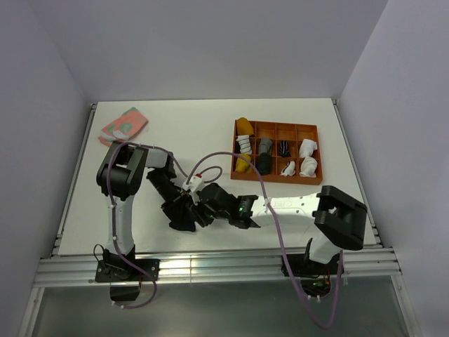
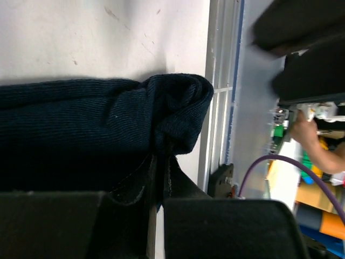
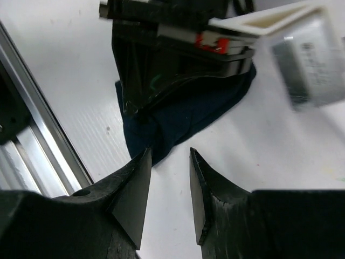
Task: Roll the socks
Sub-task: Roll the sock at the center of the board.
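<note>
Fig. L gripper (image 2: 160, 181) pinches navy sock (image 2: 97, 118), prob. mid-roll; R gripper (image 3: 170, 162) part-spread, empty. Next: pin it at 12 o'clock.

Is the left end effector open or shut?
Shut on the navy sock: the left end effector has its jaws nearly together, pinching dark fabric.

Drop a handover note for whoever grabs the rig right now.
Left end effector: shut on the dark navy fabric sock, at the near edge of the white table.
Right end effector: open, empty, beside that sock.
Mustard-orange striped-cuff sock: in the orange divided tray, left column.
Done: navy sock gripped, bunched at one end.
Left: finish rolling it; mustard one's state unclear.
</note>
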Robot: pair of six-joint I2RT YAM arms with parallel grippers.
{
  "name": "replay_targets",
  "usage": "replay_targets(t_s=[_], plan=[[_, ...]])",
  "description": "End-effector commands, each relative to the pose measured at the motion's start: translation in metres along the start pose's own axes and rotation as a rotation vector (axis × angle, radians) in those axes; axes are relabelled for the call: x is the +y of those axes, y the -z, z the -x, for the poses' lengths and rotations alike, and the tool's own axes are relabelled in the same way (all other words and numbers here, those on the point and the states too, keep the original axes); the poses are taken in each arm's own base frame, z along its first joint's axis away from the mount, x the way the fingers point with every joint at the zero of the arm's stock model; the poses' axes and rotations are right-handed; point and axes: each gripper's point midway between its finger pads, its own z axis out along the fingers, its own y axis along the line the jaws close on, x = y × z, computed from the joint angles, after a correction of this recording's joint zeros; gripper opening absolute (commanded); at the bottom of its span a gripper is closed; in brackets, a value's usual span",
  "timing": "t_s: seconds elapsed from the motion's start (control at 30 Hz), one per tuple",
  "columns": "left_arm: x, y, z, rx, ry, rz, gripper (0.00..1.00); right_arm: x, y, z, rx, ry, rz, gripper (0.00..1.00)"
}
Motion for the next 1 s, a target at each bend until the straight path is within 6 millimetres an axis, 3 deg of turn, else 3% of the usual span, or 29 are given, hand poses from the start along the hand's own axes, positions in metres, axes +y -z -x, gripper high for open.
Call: replay_targets(t_s=[0.0,0.17,0.37,0.97], plan=[[0.003,0.001,-0.008,0.047,-0.004,-0.011,0.0,0.021,-0.014,0.014,-0.031,0.113,0.051,0.42],[0.004,0.0,-0.012,0.06,0.018,-0.015,0.0,0.046,-0.027,0.003,0.017,0.192,0.072,0.45],[0.007,0.0,-0.01,0.059,0.032,-0.015,0.0,0.061,-0.038,-0.013,0.059,0.243,0.084,0.47],[0.009,0.002,-0.005,0.049,0.047,-0.009,0.0,0.045,-0.062,-0.046,0.139,0.306,-0.015,0.49]])
